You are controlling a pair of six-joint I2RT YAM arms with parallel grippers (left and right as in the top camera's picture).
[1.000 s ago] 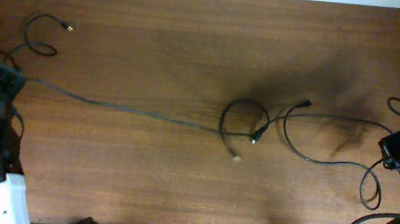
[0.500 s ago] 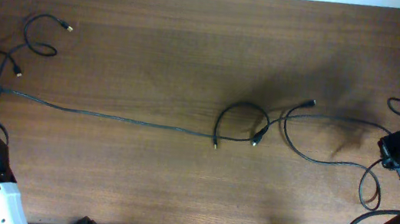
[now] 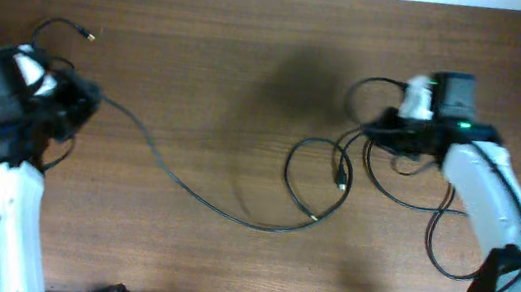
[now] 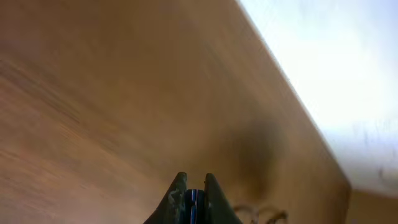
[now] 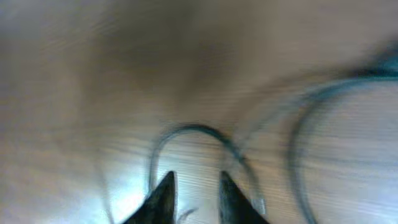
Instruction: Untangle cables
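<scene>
No text, label, brand, number or sign could be read in any view, whether on the desk point(image 3: 254, 44) or the cables point(image 3: 231, 217); both wrist views were motion-blurred.

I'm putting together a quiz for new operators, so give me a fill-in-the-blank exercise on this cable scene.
1. In its wrist view, the jaws of the left gripper are ____.
2. In its wrist view, the jaws of the right gripper stand ____, with nothing between them.
3. The long cable curves across the table and ends at the ____ arm.
4. The long cable's colour is ____.

Missing words: shut; open; left; black
</scene>
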